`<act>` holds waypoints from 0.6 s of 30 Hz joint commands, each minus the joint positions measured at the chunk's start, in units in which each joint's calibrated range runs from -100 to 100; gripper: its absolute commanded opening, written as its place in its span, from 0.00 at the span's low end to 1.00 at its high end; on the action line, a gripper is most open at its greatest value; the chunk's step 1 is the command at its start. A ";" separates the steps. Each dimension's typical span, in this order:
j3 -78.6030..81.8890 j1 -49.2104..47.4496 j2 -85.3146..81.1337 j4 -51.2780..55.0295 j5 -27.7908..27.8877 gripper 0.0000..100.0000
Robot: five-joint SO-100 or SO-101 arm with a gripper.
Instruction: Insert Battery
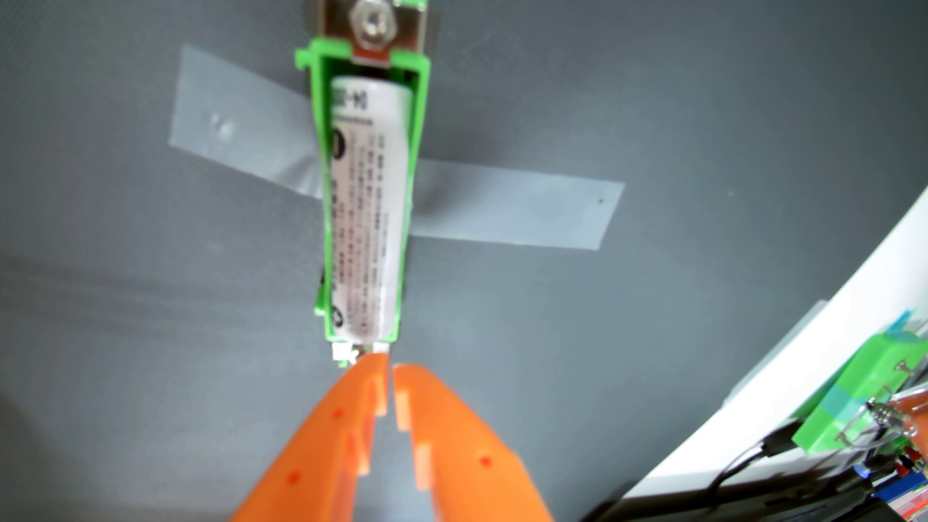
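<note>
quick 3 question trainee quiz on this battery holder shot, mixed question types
1. True or false: the white battery lies inside the green holder.
2. What fastens the holder to the grey surface? A) clear tape B) a rubber band C) a magnet
3. Fill in: the orange end effector fingers are nearly ____, holding nothing.

Key: 1 true; 2 A; 3 closed

Even, fairly bright diffuse light is recorded in the wrist view. Slight blur is noted throughout; print on the battery (369,211) cannot be read. The orange hand (390,369) is defocused. Soft shadows are cast on the table (653,100).
</note>
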 commanded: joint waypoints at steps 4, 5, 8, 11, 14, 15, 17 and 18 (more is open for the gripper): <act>-1.83 -0.36 -1.15 0.48 0.09 0.02; -1.83 -0.36 -1.15 0.48 0.09 0.02; -1.83 -0.36 -1.06 0.48 -0.06 0.02; -1.83 -0.36 -0.81 0.48 -0.11 0.02; -1.83 -0.36 -0.65 0.48 -0.11 0.02; -1.83 -0.36 -0.65 0.48 -0.16 0.02; -1.83 -0.48 -0.65 0.48 -0.16 0.02; -1.83 -0.48 -0.65 0.48 -0.16 0.02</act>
